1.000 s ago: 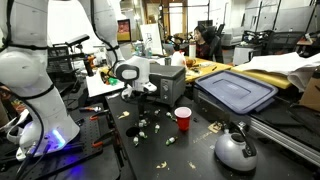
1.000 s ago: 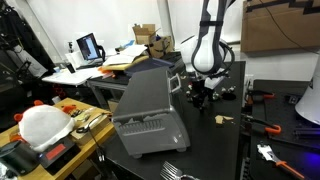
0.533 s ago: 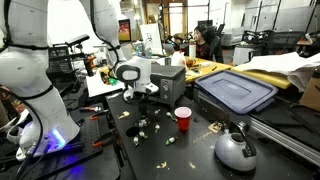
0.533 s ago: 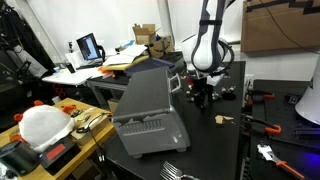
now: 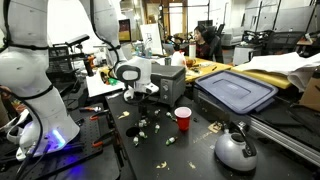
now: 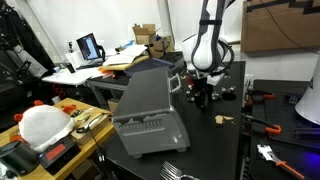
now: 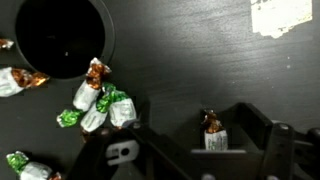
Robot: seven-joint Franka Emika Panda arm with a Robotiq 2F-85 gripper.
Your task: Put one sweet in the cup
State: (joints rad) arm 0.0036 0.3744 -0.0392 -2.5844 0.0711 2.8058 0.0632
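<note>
One wrapped sweet (image 7: 212, 134) lies on the black table (image 5: 190, 152) between the spread, unclenched fingers of the hand (image 7: 203, 152), the red cup (image 5: 183, 118) nearby.

The white arm (image 5: 100, 22) comes in from above, bends at the elbow and turns its wrist down, so that the hand (image 5: 141, 97) points straight downward, hanging low in both exterior views. In the wrist view the dark fingers (image 7: 262, 142) enter from the bottom edge, and the jaws stand well apart, neither pressing on anything.
</note>
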